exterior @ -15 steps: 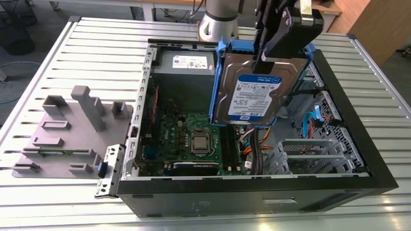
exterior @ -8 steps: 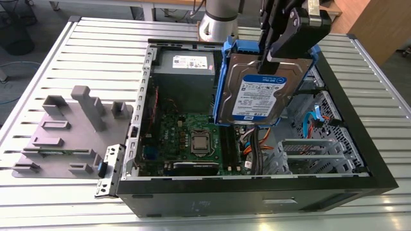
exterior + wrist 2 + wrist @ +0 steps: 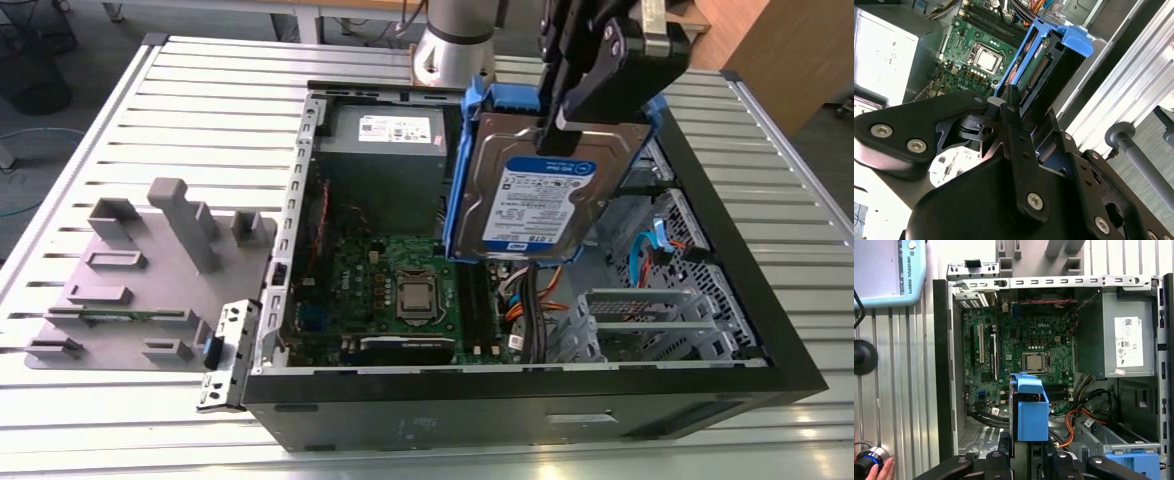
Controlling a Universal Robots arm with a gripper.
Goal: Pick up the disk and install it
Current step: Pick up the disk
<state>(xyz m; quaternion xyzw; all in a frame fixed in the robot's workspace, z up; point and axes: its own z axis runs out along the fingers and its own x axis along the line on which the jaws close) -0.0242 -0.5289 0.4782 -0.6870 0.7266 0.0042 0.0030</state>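
Note:
The disk (image 3: 534, 200), a silver hard drive with a blue-and-white label and blue side rails, hangs tilted above the open computer case (image 3: 747, 300), over its middle-right part. My gripper (image 3: 577, 128) is shut on the disk's upper end, coming down from the top of the exterior view. In the second wrist view the disk (image 3: 1046, 55) sticks out beyond my black fingers (image 3: 1010, 107), with the motherboard behind it. In the first wrist view the disk (image 3: 1030, 410) is seen edge-on, blue rail toward the camera, above the case floor, with my gripper (image 3: 1029, 455) on it.
Inside the case are the green motherboard (image 3: 400, 290), the grey power-supply box (image 3: 384, 135) at the back and a metal drive cage (image 3: 641, 320) on the exterior view's right. A grey fixture plate (image 3: 140, 275) lies left of the case. A hand (image 3: 881, 471) rests on a knob.

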